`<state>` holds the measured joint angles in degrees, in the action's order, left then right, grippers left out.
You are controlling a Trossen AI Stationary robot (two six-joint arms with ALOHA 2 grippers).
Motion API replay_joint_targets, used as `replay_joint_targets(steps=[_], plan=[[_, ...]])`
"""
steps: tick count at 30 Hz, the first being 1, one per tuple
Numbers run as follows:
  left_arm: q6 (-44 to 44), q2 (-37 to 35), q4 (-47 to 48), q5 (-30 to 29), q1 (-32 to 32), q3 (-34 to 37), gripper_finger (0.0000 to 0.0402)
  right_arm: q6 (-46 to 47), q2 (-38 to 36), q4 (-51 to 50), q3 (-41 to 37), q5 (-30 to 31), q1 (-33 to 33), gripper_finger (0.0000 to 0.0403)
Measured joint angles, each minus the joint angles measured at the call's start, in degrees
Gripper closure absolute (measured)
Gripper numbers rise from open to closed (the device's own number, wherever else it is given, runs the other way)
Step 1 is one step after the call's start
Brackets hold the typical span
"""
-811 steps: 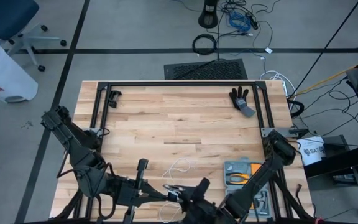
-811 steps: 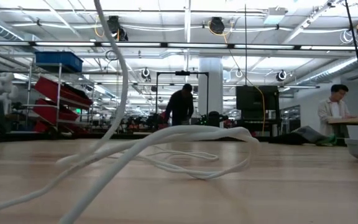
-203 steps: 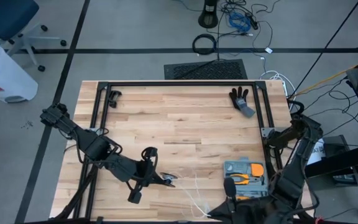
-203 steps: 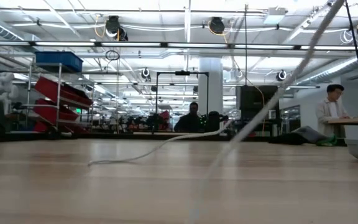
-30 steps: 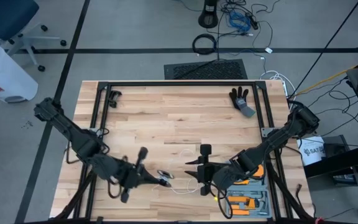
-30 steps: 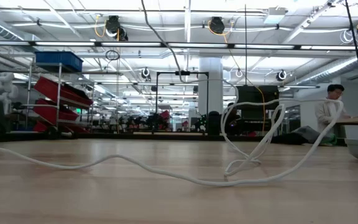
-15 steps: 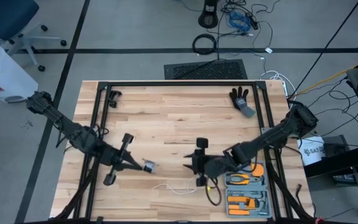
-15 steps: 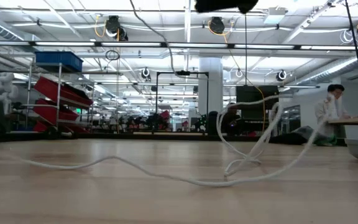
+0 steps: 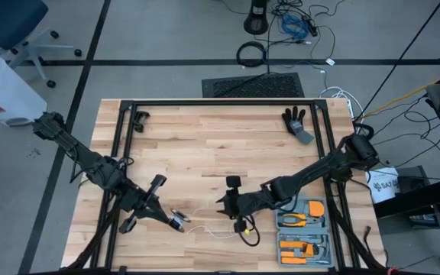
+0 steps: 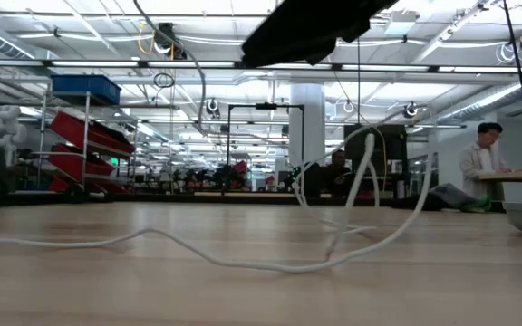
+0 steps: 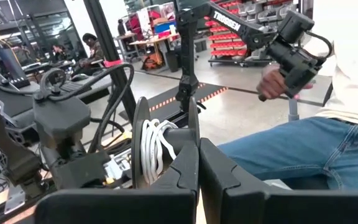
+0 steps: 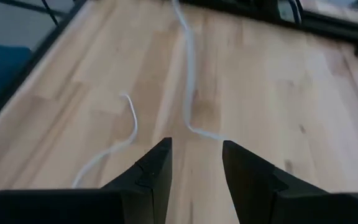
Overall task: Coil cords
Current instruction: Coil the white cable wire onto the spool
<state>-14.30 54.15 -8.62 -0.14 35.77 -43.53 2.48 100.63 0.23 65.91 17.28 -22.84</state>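
Note:
The white cord lies slack on the wood near the table's front. One stretch stands up in a loop. Its black reel carries several white turns and hangs at my left gripper, which is shut on it near the front left. My right gripper hovers open to the right of the reel, slanting down over the loose cord. Nothing is between its fingers. My left gripper pinches a thin black flange of the reel between its two shut fingers. The wound cord sits beside one finger. The fingers come in about level from the table's left. The reel stands on edge, clear of the table, and the cord trails slack from it.
A grey tray of orange-handled pliers sits at the front right under my right arm. A black glove lies at the far right and a black clip at the far left. Black frame rails border the table. People show beyond it.
My left gripper has drawn back toward the table's left edge with the reel and levelled out, staying shut. My right gripper has gone toward the table's far side and down over the loose cord, staying open. The cord's standing loop has narrowed.

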Motion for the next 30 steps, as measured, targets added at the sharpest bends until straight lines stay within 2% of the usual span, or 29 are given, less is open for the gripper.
replay_joint_targets(steps=[3,7,11,25,30], plan=[[0.0,0.0,0.0,0.0,0.0,0.0,0.04,-1.1,0.9,3.1,0.0,-0.4,0.1,0.0275],[0.0,0.0,0.0,0.0,0.0,0.0,0.04,-1.2,2.4,7.5,0.0,-4.0,0.6,0.0275],[0.0,0.0,0.1,0.0,0.0,0.0,0.04,-1.6,4.8,11.5,0.0,-4.3,0.9,0.0275],[-0.5,0.0,0.0,0.0,0.3,0.0,0.04,-0.4,6.1,13.4,0.0,-1.2,1.9,0.0277],[-0.6,0.0,0.0,0.0,0.3,0.0,0.04,-0.6,7.1,15.6,-0.1,-4.4,1.9,0.0297]])
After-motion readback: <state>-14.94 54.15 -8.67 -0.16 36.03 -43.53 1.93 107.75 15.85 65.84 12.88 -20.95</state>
